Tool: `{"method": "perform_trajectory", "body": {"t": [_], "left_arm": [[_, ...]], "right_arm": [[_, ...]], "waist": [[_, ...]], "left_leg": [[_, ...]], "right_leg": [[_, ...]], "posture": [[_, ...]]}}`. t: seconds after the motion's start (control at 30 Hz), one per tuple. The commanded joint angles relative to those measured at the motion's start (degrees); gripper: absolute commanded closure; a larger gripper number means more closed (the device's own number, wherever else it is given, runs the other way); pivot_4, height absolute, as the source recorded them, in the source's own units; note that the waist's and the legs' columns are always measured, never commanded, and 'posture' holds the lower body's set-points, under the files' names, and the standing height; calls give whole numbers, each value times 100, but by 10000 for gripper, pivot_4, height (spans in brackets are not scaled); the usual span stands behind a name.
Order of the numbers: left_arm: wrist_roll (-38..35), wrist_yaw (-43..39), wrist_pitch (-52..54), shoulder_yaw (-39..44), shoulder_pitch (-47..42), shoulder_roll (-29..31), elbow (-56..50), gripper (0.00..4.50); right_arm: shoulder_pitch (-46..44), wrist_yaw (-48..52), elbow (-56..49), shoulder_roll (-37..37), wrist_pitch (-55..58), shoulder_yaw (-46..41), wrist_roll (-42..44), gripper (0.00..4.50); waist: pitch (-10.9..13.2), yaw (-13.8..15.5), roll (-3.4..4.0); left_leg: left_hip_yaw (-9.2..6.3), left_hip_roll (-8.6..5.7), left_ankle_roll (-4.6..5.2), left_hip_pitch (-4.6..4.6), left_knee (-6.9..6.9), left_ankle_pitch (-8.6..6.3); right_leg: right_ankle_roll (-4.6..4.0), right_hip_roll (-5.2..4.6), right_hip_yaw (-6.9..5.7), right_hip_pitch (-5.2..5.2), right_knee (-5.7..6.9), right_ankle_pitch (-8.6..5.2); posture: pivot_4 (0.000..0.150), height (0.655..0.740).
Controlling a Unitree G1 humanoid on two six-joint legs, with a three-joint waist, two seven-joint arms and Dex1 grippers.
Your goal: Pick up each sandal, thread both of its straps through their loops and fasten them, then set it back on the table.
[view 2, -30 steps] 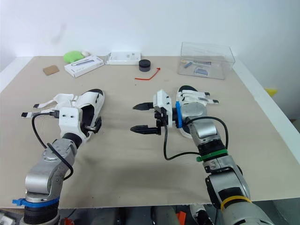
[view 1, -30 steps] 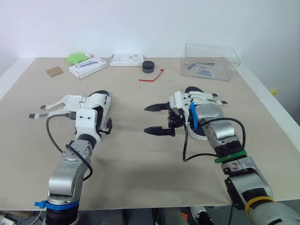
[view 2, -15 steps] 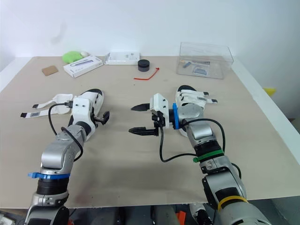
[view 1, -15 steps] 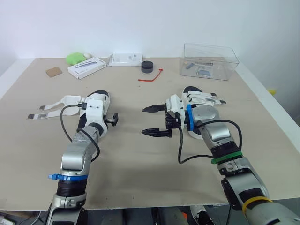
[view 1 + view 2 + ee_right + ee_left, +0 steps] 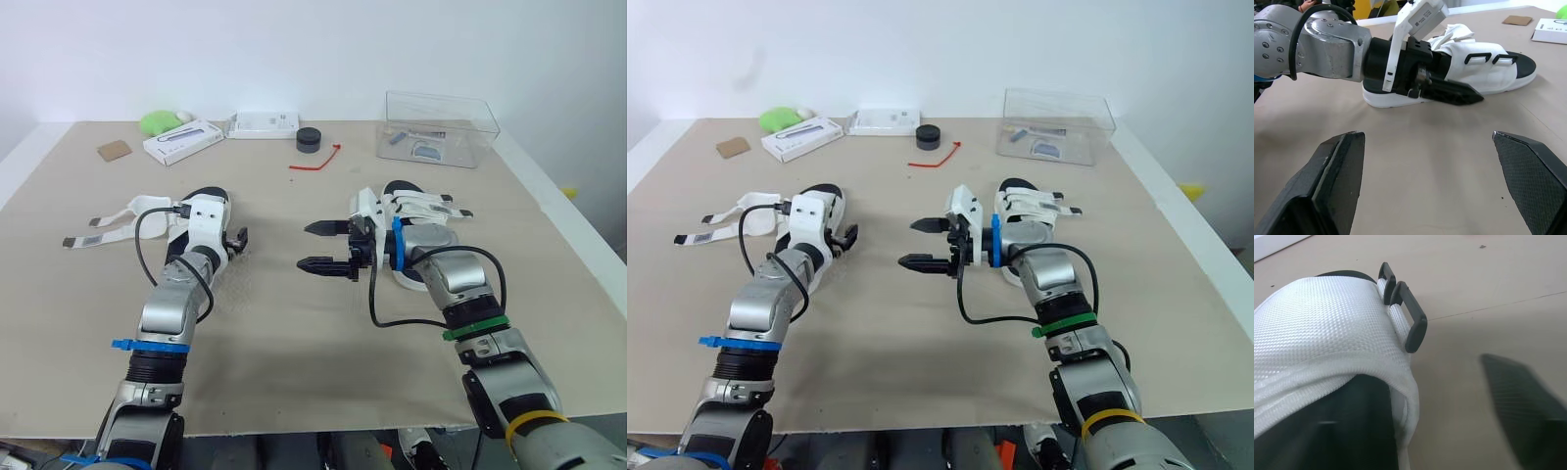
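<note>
Head view: the right gripper (image 5: 321,246) is held over the table (image 5: 294,333). Its 2 fingers (image 5: 323,264) are spread wide with nothing between them, tips aimed toward the left gripper (image 5: 238,238). The right sandal (image 5: 423,206) is seen behind those fingers, beside the wrist, flat on the table with straps across its upper; whether they are fastened cannot be told. The left gripper is seen low at the left sandal (image 5: 217,197), with 1 black finger just off the sandal's inner side. That sandal's 2 straps (image 5: 125,211) are splayed loose on the table, on the sandal's other side from that finger. Well ahead of all fingertips are seen a clear box (image 5: 441,127), black puck (image 5: 310,139), red tie (image 5: 316,162), long white box (image 5: 183,140), flat white box (image 5: 265,123), green object (image 5: 157,121) and brown square (image 5: 114,150).

Left wrist view: the left sandal's white mesh upper is seen close up, with 2 black loops (image 5: 1408,320) unthreaded at its edge. 1 blurred finger is seen apart from the loops, bare table between. The fingers are read as spread, nothing pinched.

Right wrist view: both right fingers are seen far apart over bare table. Ahead, between their tips, the left gripper is seen side-on along the left sandal, its tip near the 2 loops; contact cannot be told.
</note>
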Motion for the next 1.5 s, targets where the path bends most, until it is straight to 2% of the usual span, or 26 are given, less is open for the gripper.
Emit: {"method": "perform_trajectory", "body": {"t": [0.03, 0.07, 0.1, 0.17, 0.37, 0.6, 0.7, 0.83, 1.13, 1.33, 1.5], "left_arm": [[-26, 4, -55, 153, -2, 59, 15, 27308], [-26, -12, -60, 159, 5, 54, 7, 30501], [-20, -26, -69, 159, 9, 52, 4, 36793], [-8, -45, -99, 163, 10, 47, 5, 44599], [-61, -502, -458, 19, 100, 163, -241, 44599], [60, -3321, -2572, -1508, 1040, 1612, -1673, 44599], [-197, -4268, -3161, -1533, 1583, 2285, -1973, 44599], [-517, -5053, -3612, -1412, 1984, 2841, -2054, 44599], [-607, -5980, -4605, -1308, 2442, 3473, -1860, 44599], [-648, -6264, -4987, -1332, 2425, 3523, -1740, 44599], [-587, -6194, -4998, -1358, 2280, 3428, -1568, 44599]], "right_arm": [[-121, -9, -278, -35, -48, -137, 29, 0], [-116, -8, -282, -34, -51, -130, 21, 0], [-111, -8, -286, -34, -53, -124, 12, 0], [-117, -10, -272, -26, -54, -117, 0, 0], [-168, 39, -233, -33, 10, -133, 38, 0], [-152, 180, -287, -200, 187, -187, 92, 0], [-30, 182, -399, -284, 153, -177, 61, 0], [104, 125, -578, -396, 234, -202, 91, 0], [321, 39, -935, -602, 495, -298, 173, 0], [436, -8, -1103, -644, 588, -324, 159, 0], [471, -23, -1163, -661, 629, -318, 165, 0]], "waist": [[0, -3, 0], [0, -2, 0], [0, -2, 0], [0, -1, 0], [0, -1, 0], [2, 2, 3], [5, -14, 9], [7, -12, 11], [8, -5, 14], [9, -5, 15], [9, -5, 15]], "left_leg": [[0, 0, 0, 0, 0, 0], [0, 0, 0, 0, 0, 0], [-1, 0, 0, 0, 0, 0], [-2, -1, 0, -2, 0, 0], [-2, -8, 0, -6, 0, 0], [-4, -4, -6, -20, -4, -1], [0, -2, -7, -23, -6, -4], [5, 9, -1, -16, -8, -8], [7, 19, 2, -13, -7, -7], [10, 19, 6, -13, -7, -9], [10, 22, 6, -12, -6, -9]], "right_leg": [[0, 1, 0, 0, 0, 0], [0, 2, 0, 0, 0, 0], [0, 2, -1, 0, 0, 0], [1, 2, -3, 0, -1, 0], [5, 0, -5, 0, -2, 2], [4, -11, -9, -9, -13, 2], [4, -14, -10, -11, -22, 1], [-5, 0, -10, -11, -21, -5], [-3, 36, -9, -10, -20, -13], [-1, 37, -9, -11, -21, -15], [-1, 41, -13, -10, -20, -15]], "posture": [[1500, 7400], [1500, 7400], [1500, 7400], [1500, 7400], [1500, 7400], [1500, 7400], [1500, 7400], [1500, 7400], [1500, 7400], [1500, 7400], [1500, 7400]]}}
